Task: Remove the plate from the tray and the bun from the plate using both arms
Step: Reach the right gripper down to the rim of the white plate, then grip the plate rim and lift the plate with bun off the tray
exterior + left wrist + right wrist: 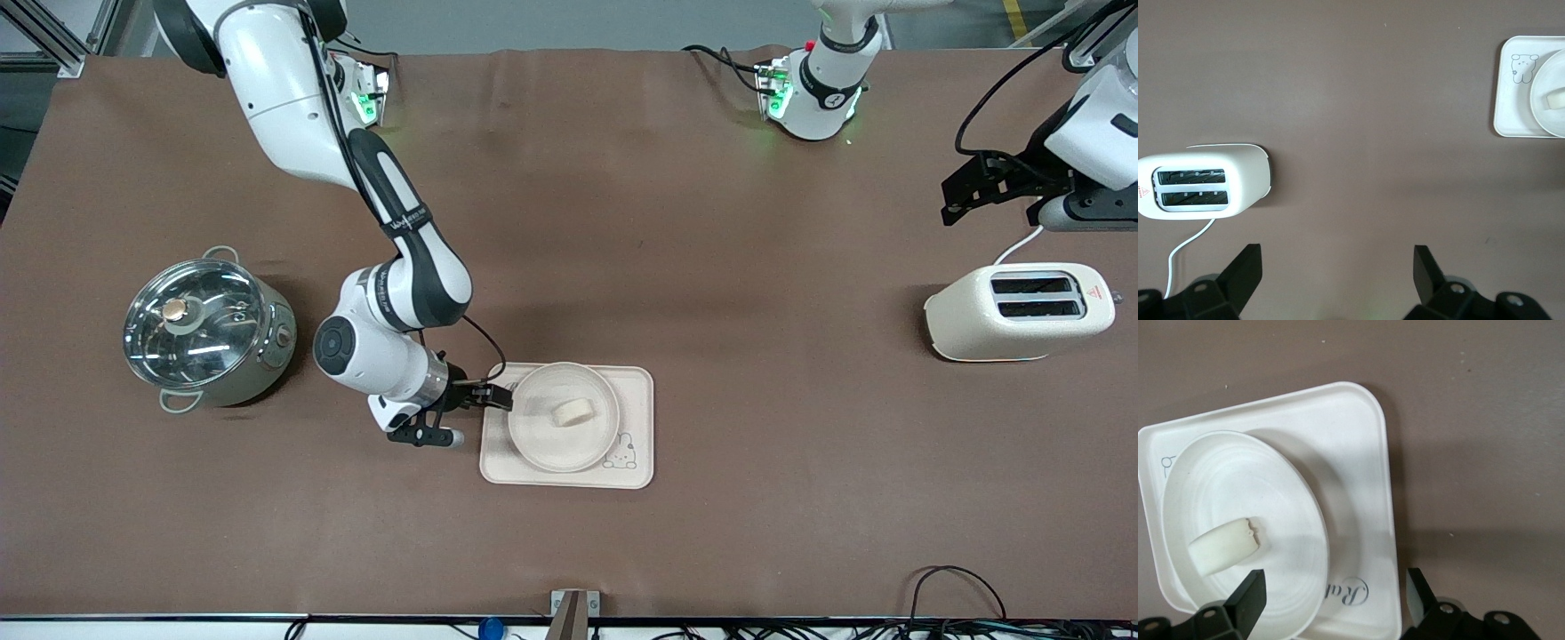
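**Q:** What lies closest to the front camera?

**R:** Closest is the tray [637, 404], a cream rectangle with rounded corners and a small rabbit drawing. On it sits the plate [536, 436], round, shallow, with a raised rim. On the plate lies the bun [572, 412], a small pale oblong lump, roughly at its centre.

**Q:** Where are the grippers?

**R:** The right gripper [500, 397] is low at the plate's rim, on the tray's edge toward the right arm's end of the table. Its fingers are spread, one over the plate and one just outside the tray; nothing is gripped. The left gripper [1338, 270] hangs over bare table beside a white toaster [1019, 310] at the left arm's end, fingers wide apart and empty. That arm is waiting.

**Q:** How would these things handle?

**R:** My guess: the plate looks light, stiff and smooth, so it could slip. The raised rim is the place to pinch, one finger inside and one outside. The bun looks soft; a gentle squeeze across its short width should do, since a hard one would crush it.

**Q:** Anything else on the table?

**R:** A steel pot [209, 329] with a glass lid stands at the right arm's end, well apart from the tray.
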Motion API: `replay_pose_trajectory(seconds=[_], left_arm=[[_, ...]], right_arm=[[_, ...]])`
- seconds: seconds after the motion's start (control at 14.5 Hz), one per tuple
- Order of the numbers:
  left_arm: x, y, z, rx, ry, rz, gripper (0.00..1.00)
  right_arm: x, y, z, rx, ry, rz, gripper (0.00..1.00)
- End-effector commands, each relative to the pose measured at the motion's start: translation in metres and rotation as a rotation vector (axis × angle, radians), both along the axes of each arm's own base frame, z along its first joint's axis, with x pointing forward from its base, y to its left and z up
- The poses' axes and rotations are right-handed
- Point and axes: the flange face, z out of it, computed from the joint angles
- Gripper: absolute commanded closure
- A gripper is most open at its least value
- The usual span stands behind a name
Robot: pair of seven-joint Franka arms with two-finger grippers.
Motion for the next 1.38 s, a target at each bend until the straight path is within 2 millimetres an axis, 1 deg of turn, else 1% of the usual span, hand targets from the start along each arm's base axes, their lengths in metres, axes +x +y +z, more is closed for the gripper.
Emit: replay_pose_trajectory(seconds=[0.0, 0.07, 0.14, 0.28, 0.34, 0.41, 0.55, 0.69, 0.76, 0.83, 0.97, 1.1, 1.24, 1.31], left_arm=[[0.001, 0.002, 0.003, 0.000, -0.003, -0.008, 0.00], [0.001, 0.002, 0.002, 0.000, -0.001, -0.008, 0.00], [0.001, 0.002, 0.001, 0.001, 0.000, -0.008, 0.00], [0.002, 0.002, 0.000, 0.002, 0.004, -0.008, 0.00], [0.002, 0.002, 0.000, 0.001, 0.003, -0.008, 0.00], [0.002, 0.001, 0.000, 0.002, 0.004, -0.010, 0.00], [0.002, 0.001, -0.002, 0.002, 0.008, -0.010, 0.00], [0.002, 0.000, -0.001, 0.002, 0.006, -0.011, 0.00], [0.002, 0.000, -0.001, 0.002, 0.006, -0.011, 0.00], [0.002, 0.000, -0.001, 0.002, 0.006, -0.011, 0.00], [0.002, -0.001, -0.001, 0.001, 0.005, -0.014, 0.00], [0.004, -0.003, -0.002, -0.001, 0.006, -0.007, 0.00], [0.004, -0.005, -0.003, -0.004, 0.010, -0.007, 0.00], [0.004, -0.007, -0.004, -0.003, 0.011, -0.009, 0.00]], right_arm=[[-0.001, 0.024, -0.014, 0.009, -0.031, -0.007, 0.29], [-0.002, 0.029, -0.019, 0.007, -0.033, 0.001, 0.45], [-0.003, 0.034, -0.021, 0.006, -0.040, 0.005, 0.63], [-0.007, 0.042, -0.030, -0.002, -0.066, 0.006, 0.64], [-0.009, 0.044, -0.037, -0.008, -0.070, 0.008, 0.77], [-0.009, 0.045, -0.037, -0.008, -0.079, 0.007, 0.99], [-0.004, 0.038, -0.035, -0.006, -0.084, -0.002, 1.00], [-0.004, 0.038, -0.028, 0.005, -0.086, 0.003, 1.00], [-0.002, 0.036, -0.020, 0.010, -0.089, 0.002, 1.00], [-0.003, 0.036, -0.002, 0.022, -0.085, 0.015, 1.00], [-0.015, 0.036, 0.027, 0.037, -0.055, 0.056, 1.00], [-0.042, 0.036, 0.042, 0.034, -0.041, 0.073, 1.00], [-0.080, 0.031, 0.056, 0.024, -0.040, 0.078, 1.00], [-0.099, 0.024, 0.058, 0.018, -0.028, 0.086, 1.00]])
